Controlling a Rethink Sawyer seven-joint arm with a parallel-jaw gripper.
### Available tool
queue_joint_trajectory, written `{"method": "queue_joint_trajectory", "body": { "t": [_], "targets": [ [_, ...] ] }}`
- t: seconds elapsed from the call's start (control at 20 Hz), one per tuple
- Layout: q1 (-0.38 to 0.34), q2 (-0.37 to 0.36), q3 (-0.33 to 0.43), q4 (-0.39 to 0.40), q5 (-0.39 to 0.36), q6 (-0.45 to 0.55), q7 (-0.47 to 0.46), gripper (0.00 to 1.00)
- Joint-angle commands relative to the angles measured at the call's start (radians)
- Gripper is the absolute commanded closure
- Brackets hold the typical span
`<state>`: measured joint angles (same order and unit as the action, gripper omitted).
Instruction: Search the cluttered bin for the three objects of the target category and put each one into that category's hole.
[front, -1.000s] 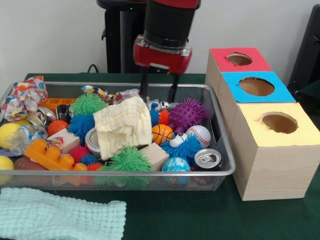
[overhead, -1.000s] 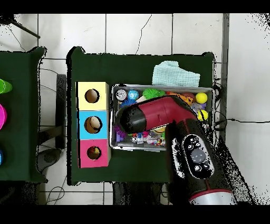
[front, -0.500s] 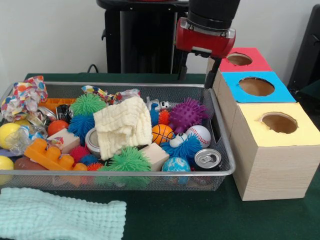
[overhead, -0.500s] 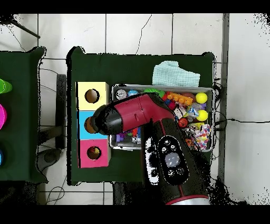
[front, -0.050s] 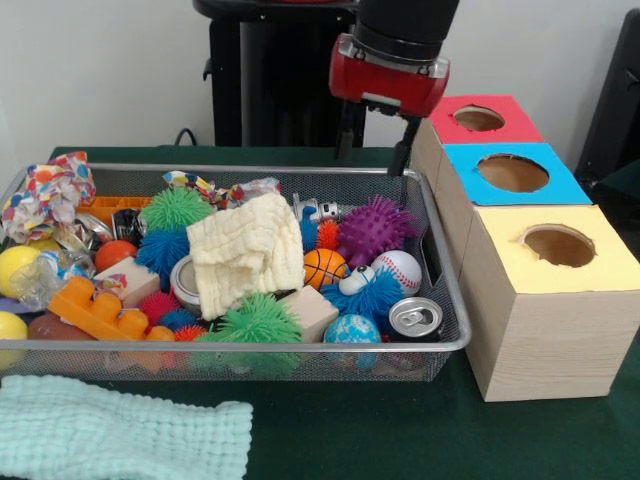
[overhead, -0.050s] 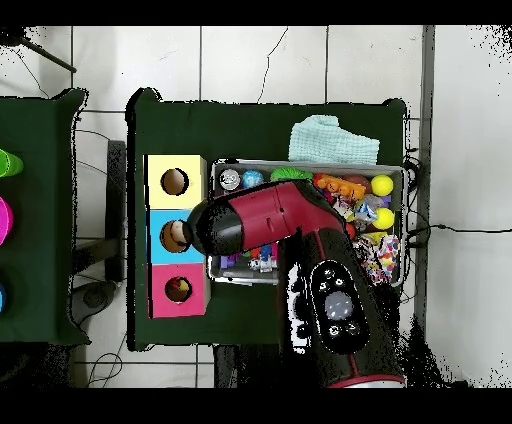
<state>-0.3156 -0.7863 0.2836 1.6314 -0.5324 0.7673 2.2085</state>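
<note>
My gripper (front, -0.050s: 372, 148) hangs open and empty above the far right rim of the wire bin (front, -0.050s: 445, 345), just left of the red box (front, -0.050s: 440, 108). Red, blue (front, -0.050s: 570, 185) and yellow (front, -0.050s: 600, 270) boxes stand in a row at the right, each with a round hole on top. Inside the bin lie a purple spiky ball (front, -0.050s: 375, 228), a small basketball (front, -0.050s: 324, 267), a baseball (front, -0.050s: 400, 268), a drinks can (front, -0.050s: 415, 318) and a cream cloth (front, -0.050s: 248, 250). In the overhead view the arm's head (overhead, -0.050s: 225, 225) hides the gripper and the bin's box-side end.
Green (front, -0.050s: 176, 208) and blue spiky balls, an orange brick (front, -0.050s: 100, 308), wooden blocks, yellow balls (front, -0.050s: 18, 270) and crumpled wrappers (front, -0.050s: 50, 195) fill the bin's left part. A mint cloth (front, -0.050s: 120, 440) lies on the table before the bin; overhead it shows beyond the bin (overhead, -0.050s: 333, 140).
The gripper rose a little from above the bin's right part, swung right toward the red box, then came back a little to the left. It stayed open and empty; the bin's contents look unmoved.
</note>
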Motion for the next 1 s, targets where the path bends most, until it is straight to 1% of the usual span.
{"method": "queue_joint_trajectory", "body": {
  "t": [0.05, 0.3, 0.5, 1.0],
  "targets": [
    [-0.054, 0.068, -0.022, 0.024, 0.009, -0.063, 0.029, 0.00],
    [-0.067, 0.083, -0.017, 0.020, 0.000, -0.078, 0.017, 0.00],
    [-0.088, 0.108, -0.008, -0.006, -0.003, -0.076, -0.010, 0.00],
    [-0.102, 0.137, 0.007, -0.048, -0.005, -0.061, -0.029, 0.00]
  ]
}}
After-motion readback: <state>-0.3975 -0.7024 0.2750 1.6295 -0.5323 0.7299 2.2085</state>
